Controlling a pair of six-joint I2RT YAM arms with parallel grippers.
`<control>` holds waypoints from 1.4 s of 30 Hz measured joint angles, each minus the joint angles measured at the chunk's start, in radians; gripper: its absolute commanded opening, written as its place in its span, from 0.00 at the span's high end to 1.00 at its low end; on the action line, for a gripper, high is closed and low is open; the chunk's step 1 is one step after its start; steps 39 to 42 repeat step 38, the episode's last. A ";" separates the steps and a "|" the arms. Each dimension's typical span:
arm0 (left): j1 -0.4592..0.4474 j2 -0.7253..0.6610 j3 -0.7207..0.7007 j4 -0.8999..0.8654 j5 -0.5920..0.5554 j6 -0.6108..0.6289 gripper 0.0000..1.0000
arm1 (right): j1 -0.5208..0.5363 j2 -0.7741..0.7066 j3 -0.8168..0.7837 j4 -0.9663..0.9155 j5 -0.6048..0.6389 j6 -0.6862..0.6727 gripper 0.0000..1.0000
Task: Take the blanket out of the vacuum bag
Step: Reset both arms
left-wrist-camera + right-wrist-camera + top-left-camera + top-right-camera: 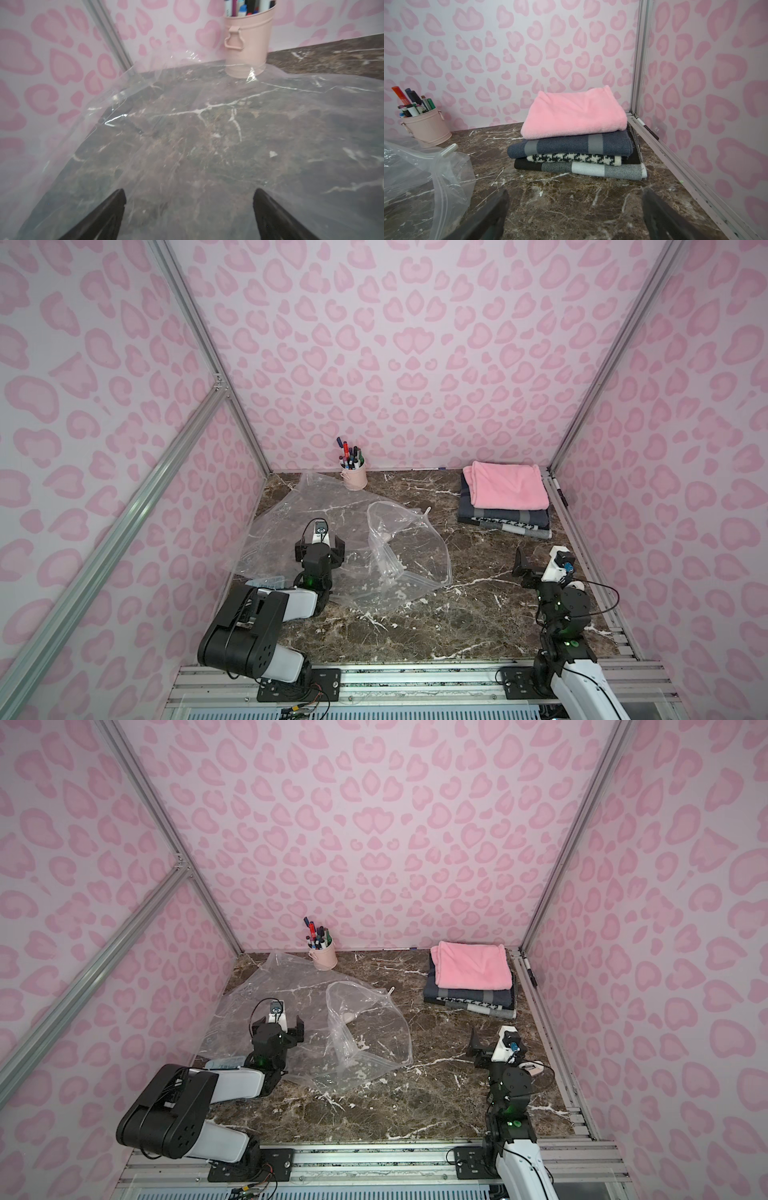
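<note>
On the dark brown marble-patterned tabletop (457,614) a pale pink metal bucket of marker pens (354,477) stands against the back wall. A wide, flat stretch of clear plastic film with a pale blue printed patch (282,514) spreads from the bucket's foot toward the left arm's base. A single pen (650,129) lies on the aluminium rail by the right wall. The large crinkly clear plastic vacuum bag (409,547) lies mid-table, puffed up. Its round white valve disc (386,536) shows through the film and its small white slider clip (449,150) sits at the far corner. Its front edge meets the flat film, though I cannot tell whether one lies on top of the other or the film is part of this same bag. The folded pink fleece blanket (574,115) is outside the vacuum bag and well apart from it. It rests on top of a stack of folded knit blankets in navy-grey, houndstooth and black-and-white check (577,160) in the back right corner. Bare marble lies between that stack and the right gripper (574,197). This gripper is raised well above the table, facing the stack, with its jaws spread wide and nothing between them. The left gripper (189,193) sits over the flat film, pointing toward the bucket. Its jaws are also spread wide and grip nothing. Film fills the view ahead of its fingertips (121,194), and I cannot tell whether they touch it.
</note>
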 measured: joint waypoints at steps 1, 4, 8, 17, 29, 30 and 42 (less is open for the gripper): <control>0.019 0.005 -0.004 0.021 0.053 0.015 0.03 | -0.003 0.055 0.000 0.040 0.013 -0.005 0.01; 0.102 0.018 -0.063 0.150 0.185 0.016 0.03 | -0.038 0.268 0.002 0.161 0.019 -0.029 0.01; 0.134 0.047 -0.131 0.253 0.322 0.016 0.03 | -0.059 0.552 0.044 0.316 -0.022 -0.058 0.01; 0.167 0.053 -0.101 0.307 0.420 0.008 0.03 | -0.063 1.030 0.158 0.700 -0.076 -0.126 0.01; 0.167 0.054 -0.100 0.307 0.431 0.005 0.03 | -0.048 1.028 0.214 0.701 -0.025 -0.140 0.01; 0.167 0.054 -0.100 0.307 0.431 0.005 0.03 | -0.046 1.028 0.214 0.701 -0.024 -0.140 0.01; 0.166 0.057 -0.092 0.307 0.430 0.003 0.03 | -0.037 1.026 0.212 0.695 -0.005 -0.144 0.01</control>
